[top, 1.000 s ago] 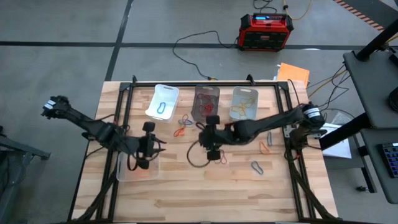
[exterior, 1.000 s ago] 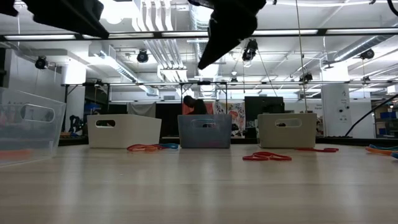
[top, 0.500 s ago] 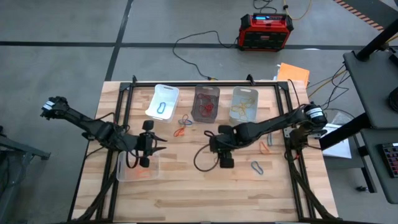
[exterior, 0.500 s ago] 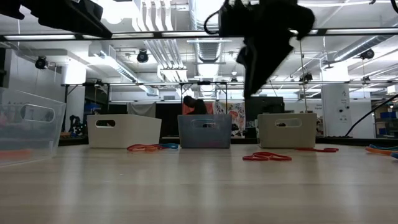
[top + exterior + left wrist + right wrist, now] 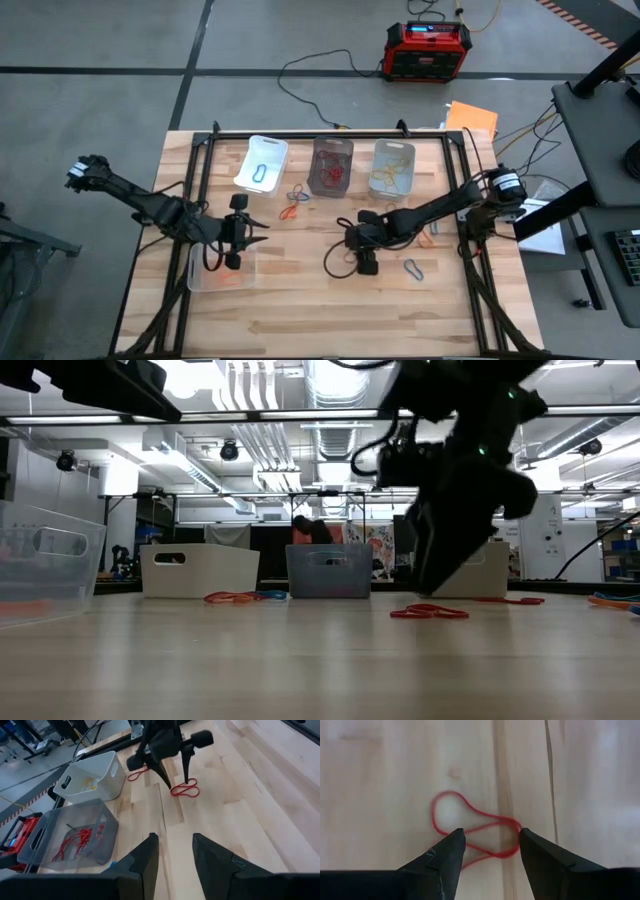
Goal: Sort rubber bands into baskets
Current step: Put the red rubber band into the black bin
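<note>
R gripper (image 5: 487, 847) is low over the table (image 5: 300, 310) near its middle, jaws spread wide w/ a red rubber band (image 5: 470, 832) lying flat on the wood between the two tips; band looks loose, not pinched, and whether the tips touch it can't be told. In the low view the same gripper (image 5: 440, 585) hangs just above red bands (image 5: 428, 611) on the tabletop. L gripper (image 5: 172, 862) sits over the clear basket (image 5: 222, 272) at the table's near-left, jaws part-open w/ nothing between them. Along the far edge stand three baskets: white basket (image 5: 261, 163) w/ a blue band (image 5: 261, 173) inside, dark basket (image 5: 331, 165) w/ red bands in it, and a third basket (image 5: 393, 165) holding yellowish bands. Loose bands on the wood: blue & orange ones (image 5: 294, 203) just in front of the white and dark baskets, an orange one (image 5: 425, 237) to the right of the R gripper, a blue one (image 5: 413, 268) nearer the front edge. Red-and-black box (image 5: 427, 51) sits on the floor beyond the table.
</note>
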Motion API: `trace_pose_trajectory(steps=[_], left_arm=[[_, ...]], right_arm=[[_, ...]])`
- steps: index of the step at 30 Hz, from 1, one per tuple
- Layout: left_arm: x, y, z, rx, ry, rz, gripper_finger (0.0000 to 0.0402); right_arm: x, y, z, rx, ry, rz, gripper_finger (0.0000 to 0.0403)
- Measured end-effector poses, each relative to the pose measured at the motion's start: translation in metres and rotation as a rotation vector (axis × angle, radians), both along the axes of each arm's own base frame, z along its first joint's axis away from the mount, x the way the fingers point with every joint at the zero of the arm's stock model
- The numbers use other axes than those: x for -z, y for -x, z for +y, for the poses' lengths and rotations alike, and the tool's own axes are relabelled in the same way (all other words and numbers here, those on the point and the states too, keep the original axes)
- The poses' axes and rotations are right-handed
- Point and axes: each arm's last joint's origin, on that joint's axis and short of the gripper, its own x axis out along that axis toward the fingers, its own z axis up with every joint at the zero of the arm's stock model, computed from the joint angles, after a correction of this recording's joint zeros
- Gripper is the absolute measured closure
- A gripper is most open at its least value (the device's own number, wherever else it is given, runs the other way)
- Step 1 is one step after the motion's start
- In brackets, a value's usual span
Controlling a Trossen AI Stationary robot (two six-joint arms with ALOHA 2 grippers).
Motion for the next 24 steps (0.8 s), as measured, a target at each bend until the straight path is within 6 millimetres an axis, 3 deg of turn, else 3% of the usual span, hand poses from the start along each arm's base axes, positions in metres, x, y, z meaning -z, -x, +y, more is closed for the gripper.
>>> trace_pose_trajectory(steps=[12, 24], left_arm=[[-0.003, -0.002, -0.001, 0.003, 0.009, -0.03, 0.0296], [-0.004, -0.003, -0.001, 0.008, 0.007, -0.044, 0.0296]], right_arm=[[0.022, 0.011, -0.006, 0.068, 0.075, -0.042, 0.0272], [0.037, 0.01, -0.007, 0.041, 0.043, -0.051, 0.039]])
